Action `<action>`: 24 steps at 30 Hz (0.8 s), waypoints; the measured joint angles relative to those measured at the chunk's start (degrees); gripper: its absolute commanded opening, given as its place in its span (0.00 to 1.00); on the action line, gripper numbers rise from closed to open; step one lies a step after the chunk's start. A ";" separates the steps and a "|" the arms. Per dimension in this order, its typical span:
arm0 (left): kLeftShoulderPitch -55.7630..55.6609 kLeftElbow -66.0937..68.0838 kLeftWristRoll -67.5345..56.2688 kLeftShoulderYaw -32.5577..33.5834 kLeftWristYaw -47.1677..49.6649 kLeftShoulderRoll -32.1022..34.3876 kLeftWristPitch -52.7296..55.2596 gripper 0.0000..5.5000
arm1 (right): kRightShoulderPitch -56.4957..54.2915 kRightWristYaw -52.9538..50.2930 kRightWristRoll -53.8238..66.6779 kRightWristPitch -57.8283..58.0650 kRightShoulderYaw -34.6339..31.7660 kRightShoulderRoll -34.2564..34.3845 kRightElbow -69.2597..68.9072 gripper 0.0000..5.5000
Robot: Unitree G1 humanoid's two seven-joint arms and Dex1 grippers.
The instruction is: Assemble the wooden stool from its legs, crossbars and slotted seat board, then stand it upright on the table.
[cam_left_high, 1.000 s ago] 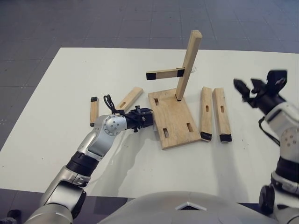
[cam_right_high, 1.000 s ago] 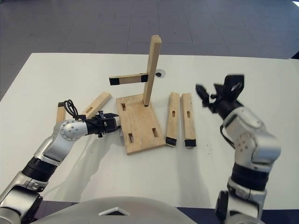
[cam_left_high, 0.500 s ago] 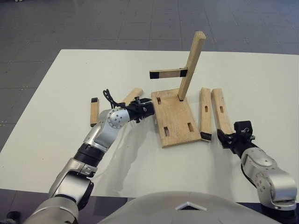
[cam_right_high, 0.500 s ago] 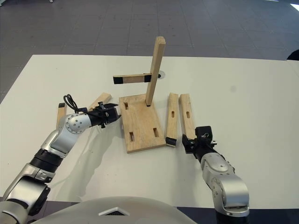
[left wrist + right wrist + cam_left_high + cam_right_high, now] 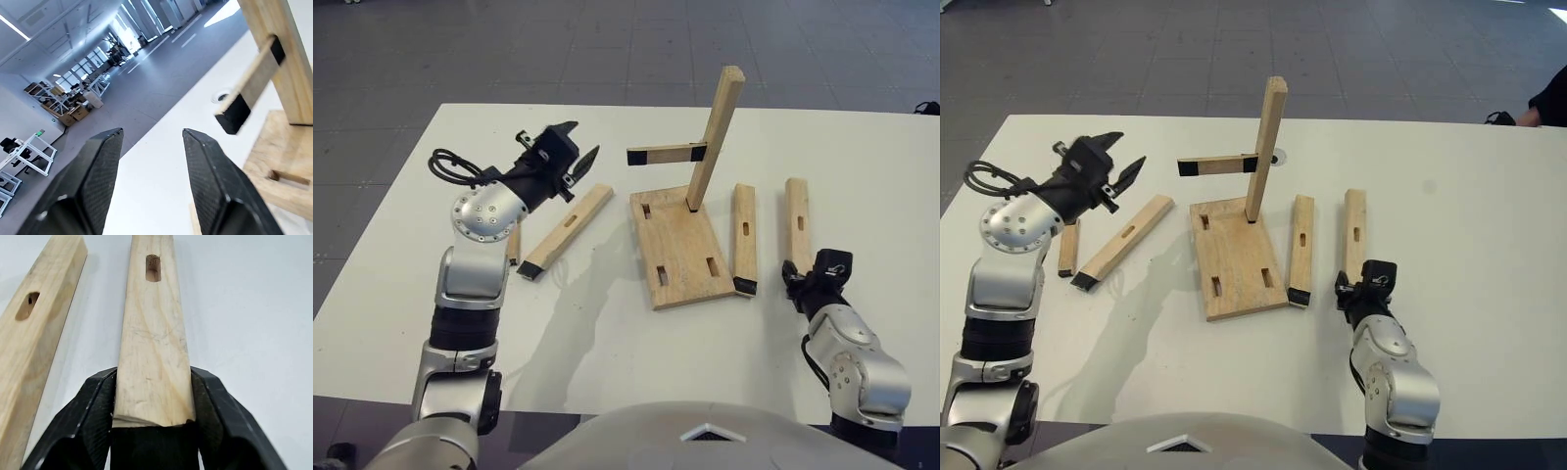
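The slotted seat board [image 5: 680, 245] lies flat mid-table. One leg [image 5: 710, 137] stands upright in its far slot, and a black-tipped crossbar [image 5: 664, 154] sticks out sideways from that leg. My right gripper [image 5: 808, 276] rests low on the table, shut on the black-capped near end of a second leg [image 5: 153, 347]. A third leg [image 5: 744, 238] lies between that one and the board. My left gripper [image 5: 570, 162] hangs open in the air, left of the crossbar [image 5: 249, 83]. Below it a fourth leg [image 5: 566, 227] lies slanted on the table.
A short crossbar [image 5: 512, 245] lies left of the slanted leg, partly behind my left arm. A small round hole [image 5: 1276, 157] sits in the white table [image 5: 607, 323] behind the upright leg. Bare table stretches along the front and at the far right.
My left gripper rose from the table beside the board, up and to the left. My right gripper came down, shut on the rightmost leg's end and shifted that leg to the right.
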 measured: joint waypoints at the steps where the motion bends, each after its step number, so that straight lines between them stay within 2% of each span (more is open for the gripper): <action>1: -2.52 -0.04 -3.43 2.79 0.75 -1.10 2.10 0.41 | -2.41 0.05 0.34 -0.98 -1.87 -0.68 -1.42 0.38; 3: -7.13 -0.21 -14.17 8.36 1.80 -4.40 10.49 0.41 | -9.03 3.45 4.19 -2.65 -5.11 -2.91 -3.77 0.38; 5: -9.79 -0.34 -24.00 11.88 1.89 -6.72 19.65 0.41 | -15.41 8.85 9.21 -5.01 -5.64 -5.15 -6.21 0.38; 6: -10.76 -0.29 -31.46 14.36 1.73 -7.62 26.84 0.41 | -18.31 12.37 14.17 -5.41 -6.57 -5.72 -6.71 0.38; 9: -13.84 2.14 -51.58 21.18 2.75 -8.89 47.31 0.49 | -24.26 22.25 27.12 -4.03 -7.49 -8.45 -4.58 0.38; 13: -20.35 9.33 -76.27 27.91 7.44 -8.79 63.30 0.63 | -31.86 35.48 38.32 -0.93 -5.52 -14.24 2.63 0.38; 18: -21.75 15.67 -97.98 24.81 16.17 -6.15 65.19 0.79 | -34.69 44.79 46.74 2.13 -2.56 -16.46 10.31 0.38; 24: -20.44 11.67 -102.83 17.06 21.07 -5.39 59.80 0.79 | -36.52 46.95 49.30 2.89 2.01 -16.22 11.27 0.38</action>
